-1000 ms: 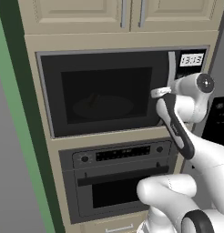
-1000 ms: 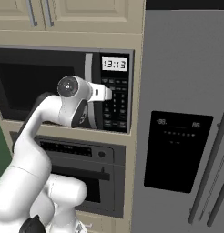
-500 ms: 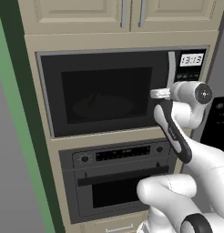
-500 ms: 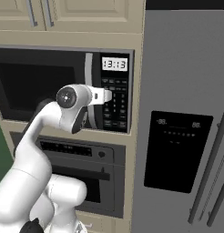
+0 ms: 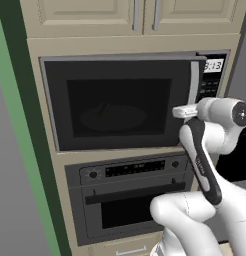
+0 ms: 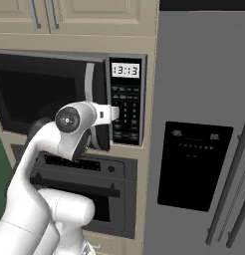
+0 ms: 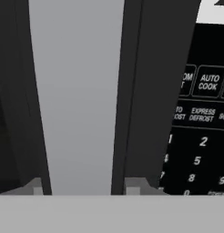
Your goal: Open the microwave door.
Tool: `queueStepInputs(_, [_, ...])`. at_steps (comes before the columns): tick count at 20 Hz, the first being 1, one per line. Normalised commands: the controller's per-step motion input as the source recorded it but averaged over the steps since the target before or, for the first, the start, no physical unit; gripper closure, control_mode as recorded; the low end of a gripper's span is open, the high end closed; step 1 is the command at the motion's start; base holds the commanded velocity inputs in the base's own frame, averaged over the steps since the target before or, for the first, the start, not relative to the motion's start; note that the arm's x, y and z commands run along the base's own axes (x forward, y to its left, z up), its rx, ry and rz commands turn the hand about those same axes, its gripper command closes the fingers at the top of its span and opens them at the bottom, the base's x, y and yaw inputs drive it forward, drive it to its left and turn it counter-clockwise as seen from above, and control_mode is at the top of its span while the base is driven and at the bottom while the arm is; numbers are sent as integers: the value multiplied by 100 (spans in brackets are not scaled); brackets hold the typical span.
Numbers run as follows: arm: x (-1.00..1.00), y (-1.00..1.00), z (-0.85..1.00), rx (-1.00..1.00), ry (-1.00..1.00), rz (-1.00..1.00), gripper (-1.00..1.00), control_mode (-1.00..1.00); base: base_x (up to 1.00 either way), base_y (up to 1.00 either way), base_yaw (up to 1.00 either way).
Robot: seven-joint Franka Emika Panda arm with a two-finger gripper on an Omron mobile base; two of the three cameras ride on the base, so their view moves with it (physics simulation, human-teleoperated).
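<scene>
Two finger tips (image 7: 36, 186) of your gripper (image 7: 82, 187) stand apart, straddling the upright silver handle (image 7: 75, 91) running top to bottom, centre-left, on the microwave door (image 5: 115, 102).

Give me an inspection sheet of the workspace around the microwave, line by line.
Surface: nothing seen; everything is built into a beige cabinet wall.
Job's things: microwave door slightly ajar on its handle side; silver vertical handle between the fingertips.
Clutter: nothing seen.
End effector: end effector straddles the handle beside the keypad; whether it grips cannot be told.
Cables: nothing seen.
Surroundings: oven below the microwave, grey fridge at the right, cupboards above, clock display lit.
</scene>
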Motion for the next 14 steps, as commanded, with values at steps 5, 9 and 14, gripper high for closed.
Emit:
queueStepInputs(5, [-100, -19, -2, 0, 5, 15, 100, -100, 0, 0, 0])
queueStepInputs(9, [-100, -3, 0, 0, 4, 22, 100, -100, 0, 0, 0])
queueStepInputs(14, [-83, -12, 2, 0, 2, 19, -100, -100, 0, 0, 0])
